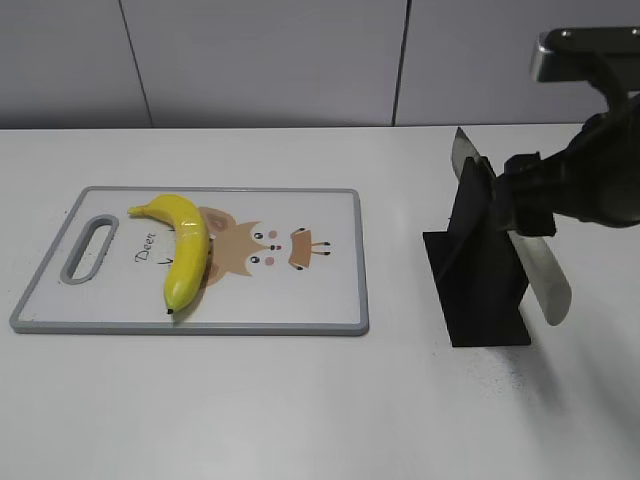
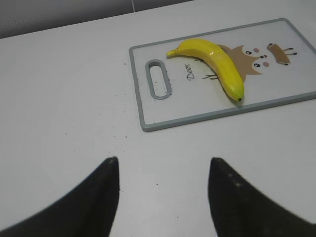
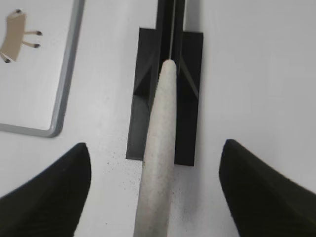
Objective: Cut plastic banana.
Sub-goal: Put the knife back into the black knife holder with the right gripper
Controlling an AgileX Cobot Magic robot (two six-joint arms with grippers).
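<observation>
The plastic banana (image 1: 188,250) is glossy yellow and lies on the left half of the cutting board (image 1: 300,300); it also shows in the left wrist view (image 2: 217,61). A knife with a pale handle (image 3: 160,148) rests in a black stand (image 1: 480,290), blade tip pointing up. My right gripper (image 3: 154,144) is open, one jaw on each side of the handle, with a gap on both sides. In the exterior view it (image 1: 520,195) is over the stand. My left gripper (image 2: 163,160) is open and empty over bare table, left of the board (image 2: 197,106).
The board is white with a grey rim, a handle slot (image 1: 88,248) at its left end and a deer drawing. Its right corner shows in the right wrist view (image 3: 54,129). A grey wall runs behind the white table.
</observation>
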